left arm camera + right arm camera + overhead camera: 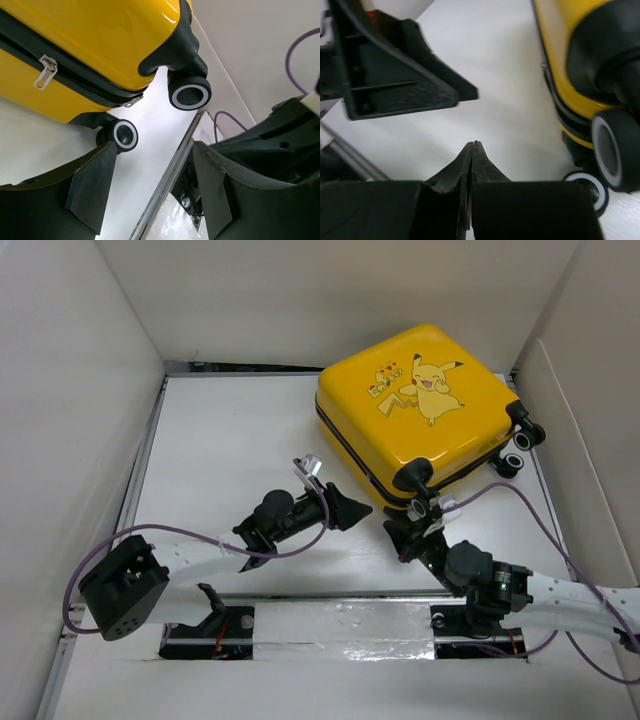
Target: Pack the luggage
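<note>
Here the luggage [425, 405] lies flat and zipped shut at the far right of the white desk [230, 440], its glossy yellow hard shell facing up with the cartoon print on top. The case is squarish with rounded corners. A black zipper band [75, 75] runs round its side, and a small metal zipper pull [45, 70] hangs from it. At the near corner sit 2 black wheels [189, 92] with pale rims, held in moulded black plastic housings.

The left fingers [95, 185] are spread apart and hold nothing. They are matte black wedges with flat grey pads, pointing at the suitcase's near corner from the left, close to it but not touching.

The right fingers [445, 180] are pressed together into a single thin tip, with nothing pinched between them. They sit over bare desk just near of that same wheeled corner. A purple cable [520, 505] loops from the right arm.
</note>
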Available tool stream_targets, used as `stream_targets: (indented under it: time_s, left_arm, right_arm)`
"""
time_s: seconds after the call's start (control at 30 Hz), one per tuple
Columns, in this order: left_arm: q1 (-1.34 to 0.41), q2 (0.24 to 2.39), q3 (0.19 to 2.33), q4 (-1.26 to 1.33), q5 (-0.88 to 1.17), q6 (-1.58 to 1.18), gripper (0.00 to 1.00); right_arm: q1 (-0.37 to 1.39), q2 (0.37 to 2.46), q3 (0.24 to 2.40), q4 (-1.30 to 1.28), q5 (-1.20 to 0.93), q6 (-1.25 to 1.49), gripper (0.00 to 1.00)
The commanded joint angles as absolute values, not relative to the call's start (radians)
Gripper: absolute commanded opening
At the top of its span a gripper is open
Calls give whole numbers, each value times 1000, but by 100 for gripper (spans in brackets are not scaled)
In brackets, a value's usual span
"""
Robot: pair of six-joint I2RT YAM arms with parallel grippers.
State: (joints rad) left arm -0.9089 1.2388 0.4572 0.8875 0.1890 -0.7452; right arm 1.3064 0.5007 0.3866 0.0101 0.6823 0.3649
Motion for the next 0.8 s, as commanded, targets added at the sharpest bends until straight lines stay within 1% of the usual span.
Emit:
stream_targets:
  time_s: [0.0, 0.13, 0.23, 0.37, 0.43, 0.57, 0.7, 0.77]
  left_arm:
    - [-913, 1247, 520, 940, 209, -736, 59]
    - [-913, 1243, 558, 899, 192, -704, 59]
    - [-913, 1250, 581, 881, 196, -692, 59]
    - [-913, 1264, 584, 885, 202, -689, 59]
    - [-913, 1270, 583, 891, 206, -689, 59]
    - [-913, 1282, 586, 902, 219, -692, 59]
    - [-913, 1292, 591, 908, 230, -696, 59]
    - [-913, 1293, 591, 911, 232, -696, 59]
  right_arm:
    - [1328, 474, 325, 170, 931, 422, 0]
    - [1328, 428, 172, 297, 1038, 449, 0]
    - [1328, 405, 137, 260, 1075, 495, 1]
    - [1328, 376, 92, 241, 1104, 538, 15]
    - [1307, 364, 74, 230, 1106, 571, 20]
    - [1252, 348, 32, 311, 1065, 522, 30]
    - [1174, 379, 11, 423, 1037, 447, 32]
    - [1155, 416, -9, 532, 1010, 411, 34]
